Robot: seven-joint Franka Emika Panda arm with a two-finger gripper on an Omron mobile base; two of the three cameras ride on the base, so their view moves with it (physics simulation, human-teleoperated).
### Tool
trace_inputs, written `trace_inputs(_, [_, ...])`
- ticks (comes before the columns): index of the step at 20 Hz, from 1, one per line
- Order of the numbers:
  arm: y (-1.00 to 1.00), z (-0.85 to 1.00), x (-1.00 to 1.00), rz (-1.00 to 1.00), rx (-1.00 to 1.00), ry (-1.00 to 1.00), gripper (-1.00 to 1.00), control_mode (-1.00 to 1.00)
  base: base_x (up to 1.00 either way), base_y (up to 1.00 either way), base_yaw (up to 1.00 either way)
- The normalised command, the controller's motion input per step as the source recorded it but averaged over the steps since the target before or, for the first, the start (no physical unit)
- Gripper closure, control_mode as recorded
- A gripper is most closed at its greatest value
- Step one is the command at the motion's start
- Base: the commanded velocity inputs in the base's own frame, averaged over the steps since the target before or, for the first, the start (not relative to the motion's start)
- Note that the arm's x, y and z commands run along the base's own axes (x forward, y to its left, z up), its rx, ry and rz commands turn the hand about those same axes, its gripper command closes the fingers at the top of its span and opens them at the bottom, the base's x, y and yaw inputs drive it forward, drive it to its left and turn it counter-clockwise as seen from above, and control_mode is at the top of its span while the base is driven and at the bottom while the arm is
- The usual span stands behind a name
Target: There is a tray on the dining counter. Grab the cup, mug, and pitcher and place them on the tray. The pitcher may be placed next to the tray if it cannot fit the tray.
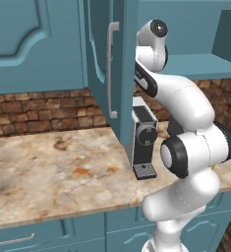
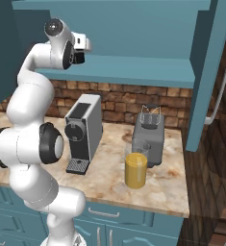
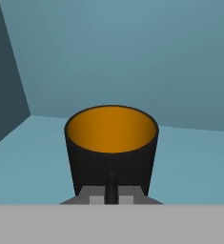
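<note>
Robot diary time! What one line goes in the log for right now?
phase: grabbing mug | gripper: shut on mug handle | mug: upright inside cabinet | pitcher: on counter, beside toaster

- This place is a kitchen in a home.
- Blue cupboards (image 1: 33, 44) hang on the wall, and two cupboard doors stand open.
- More blue cupboards with drawers (image 2: 133, 226) sit under a stone counter (image 1: 48, 167).
- A brown brick wall (image 1: 43, 110) runs behind the counter.
- A coffee machine (image 2: 83, 132) and a toaster (image 2: 150, 134) stand on the counter.
- A pitcher (image 2: 136, 166) of orange drink stands just in front of the toaster.
</note>
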Motion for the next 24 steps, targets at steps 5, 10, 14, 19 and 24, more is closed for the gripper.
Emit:
trace_inputs(5, [-0.09,0.01,-0.24,0.00,0.00,0.00,1.00,-1.00,0.00,0.00,0.00])
trace_inputs(10, [-0.16,0.00,-0.49,0.00,0.00,-0.03,1.00,-1.00,0.00,0.00,0.00])
trace_inputs(14, [-0.15,0.00,-0.68,0.00,0.00,-0.03,1.00,-1.00,0.00,0.00,0.00])
trace_inputs(19, [-0.19,0.00,-0.75,0.00,0.00,-0.01,1.00,-1.00,0.00,0.00,0.00])
trace_inputs(24, [-0.20,0.00,-0.77,0.00,0.00,0.00,1.00,-1.00,0.00,0.00,0.00])
